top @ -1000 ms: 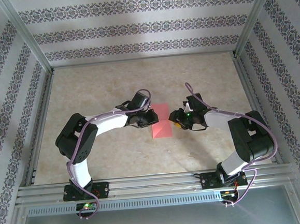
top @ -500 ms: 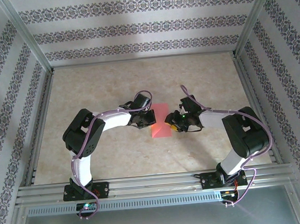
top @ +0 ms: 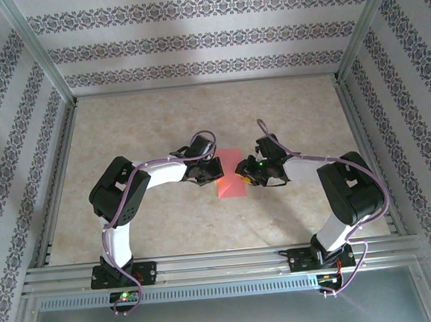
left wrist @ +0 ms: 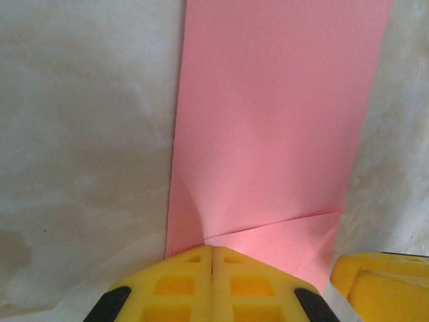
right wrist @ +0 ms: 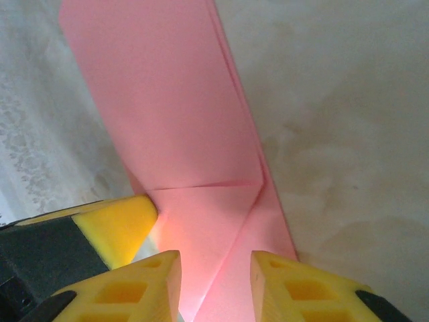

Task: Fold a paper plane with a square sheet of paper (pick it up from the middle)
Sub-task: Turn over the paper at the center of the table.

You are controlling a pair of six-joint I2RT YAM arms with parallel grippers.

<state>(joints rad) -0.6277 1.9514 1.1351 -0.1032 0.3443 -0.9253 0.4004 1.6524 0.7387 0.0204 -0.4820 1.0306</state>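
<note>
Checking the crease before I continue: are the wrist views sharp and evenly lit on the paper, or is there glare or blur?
Left wrist: paper evenly lit, crease crisp, faint shadow by the shut left fingers. Right wrist: crease clear, a washed-out bright patch on the paper between the open right fingers.

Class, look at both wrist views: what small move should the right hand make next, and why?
Probably close the right hand on the square sheet of paper. Its fingers stand apart with the folded pink edge showing in the gap, while the left hand is shut on the opposite edge, so both would then hold it.
</note>
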